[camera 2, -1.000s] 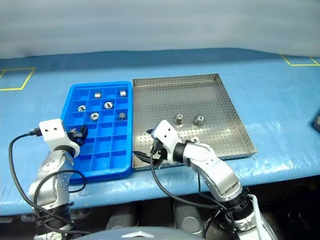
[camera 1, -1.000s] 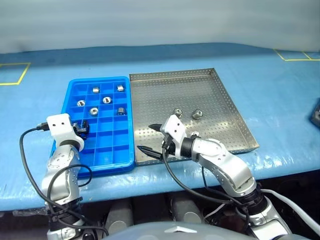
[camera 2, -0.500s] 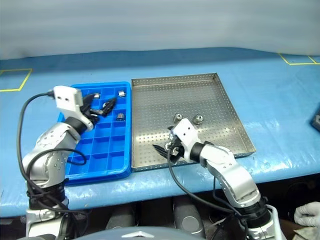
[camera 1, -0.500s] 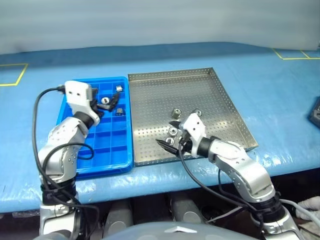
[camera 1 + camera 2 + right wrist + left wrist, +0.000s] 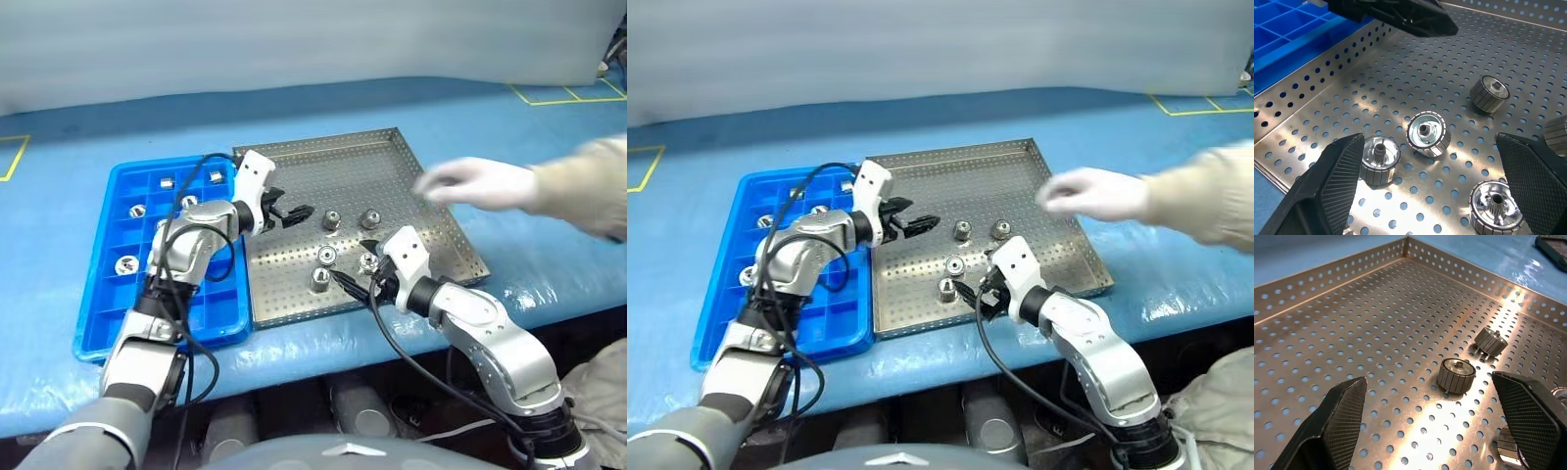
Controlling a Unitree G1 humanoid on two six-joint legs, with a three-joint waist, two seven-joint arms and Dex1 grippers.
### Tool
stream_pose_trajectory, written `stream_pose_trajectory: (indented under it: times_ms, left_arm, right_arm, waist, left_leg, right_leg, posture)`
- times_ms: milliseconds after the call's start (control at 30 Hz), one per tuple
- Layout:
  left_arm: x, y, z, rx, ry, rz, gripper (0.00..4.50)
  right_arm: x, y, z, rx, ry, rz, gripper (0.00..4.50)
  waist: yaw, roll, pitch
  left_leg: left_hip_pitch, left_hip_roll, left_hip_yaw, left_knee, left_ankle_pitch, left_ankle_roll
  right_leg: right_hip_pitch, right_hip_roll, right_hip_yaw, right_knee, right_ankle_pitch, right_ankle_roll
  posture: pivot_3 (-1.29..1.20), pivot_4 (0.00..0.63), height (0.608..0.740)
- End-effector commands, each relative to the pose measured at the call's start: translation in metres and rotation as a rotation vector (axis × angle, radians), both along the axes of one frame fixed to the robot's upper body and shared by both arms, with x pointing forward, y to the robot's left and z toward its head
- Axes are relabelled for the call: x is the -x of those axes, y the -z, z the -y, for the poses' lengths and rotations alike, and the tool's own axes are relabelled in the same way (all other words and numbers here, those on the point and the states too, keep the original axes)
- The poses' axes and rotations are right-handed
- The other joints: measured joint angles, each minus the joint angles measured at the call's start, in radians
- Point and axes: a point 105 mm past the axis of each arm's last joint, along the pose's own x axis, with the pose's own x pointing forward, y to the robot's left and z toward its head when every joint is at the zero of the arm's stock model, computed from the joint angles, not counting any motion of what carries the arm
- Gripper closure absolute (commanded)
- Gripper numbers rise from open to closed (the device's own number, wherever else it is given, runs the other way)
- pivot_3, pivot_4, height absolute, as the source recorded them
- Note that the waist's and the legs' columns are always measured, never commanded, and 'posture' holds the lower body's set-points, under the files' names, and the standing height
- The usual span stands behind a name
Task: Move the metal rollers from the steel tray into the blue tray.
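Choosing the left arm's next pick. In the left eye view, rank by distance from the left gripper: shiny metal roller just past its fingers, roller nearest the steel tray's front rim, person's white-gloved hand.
From the left gripper:
1. Shiny metal roller just past its fingers, mid-tray.
2. Roller nearest the front rim of the steel tray.
3. White-gloved hand, over the tray's right side.

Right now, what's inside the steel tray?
Five metal rollers lie on the steel tray's perforated floor, two farther back, three nearer the front. Both open grippers, left and right, hang over it. Anything under the arms is hidden.
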Motion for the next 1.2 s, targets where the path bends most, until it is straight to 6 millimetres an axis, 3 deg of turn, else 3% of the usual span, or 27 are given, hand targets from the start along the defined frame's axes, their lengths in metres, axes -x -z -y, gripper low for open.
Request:
stream_pose_trajectory:
  times_ms: [33, 367, 1200]
  left_arm:
    - [-0.004, -0.002, 0.009, -0.021, 0.043, 0.023, 0.05]
    - [0.002, 0.015, 0.014, -0.066, 0.083, -0.006, 0.05]
    - [0.005, 0.016, 0.009, -0.067, 0.075, -0.004, 0.05]
  right_arm:
    - [0.003, -0.011, 0.000, -0.013, 0.013, 0.045, 0.00]
    - [0.005, -0.010, -0.002, -0.016, 0.013, 0.043, 0.00]
    - [0.002, -0.012, -0.005, -0.007, -0.011, 0.053, 0.00]
  waist:
    - [-0.009, 0.000, 0.000]
    - [-0.054, 0.000, 0.000]
    - [-0.051, 0.000, 0.000]
  left_leg:
    - [0.000, 0.000, 0.000, 0.000, 0.000, 0.000]
    - [0.000, 0.000, 0.000, 0.000, 0.000, 0.000]
    - [0.000, 0.000, 0.000, -0.001, 0.000, 0.000]
  right_leg:
    - [0.000, 0.000, 0.000, 0.000, 0.000, 0.000]
    - [0.000, 0.000, 0.000, 0.000, 0.000, 0.000]
    - [0.000, 0.000, 0.000, 0.000, 0.000, 0.000]
  posture:
    - [-0.26, 0.150, 0.740]
    - [-0.26, 0.150, 0.740]
    - [-0.24, 0.150, 0.740]
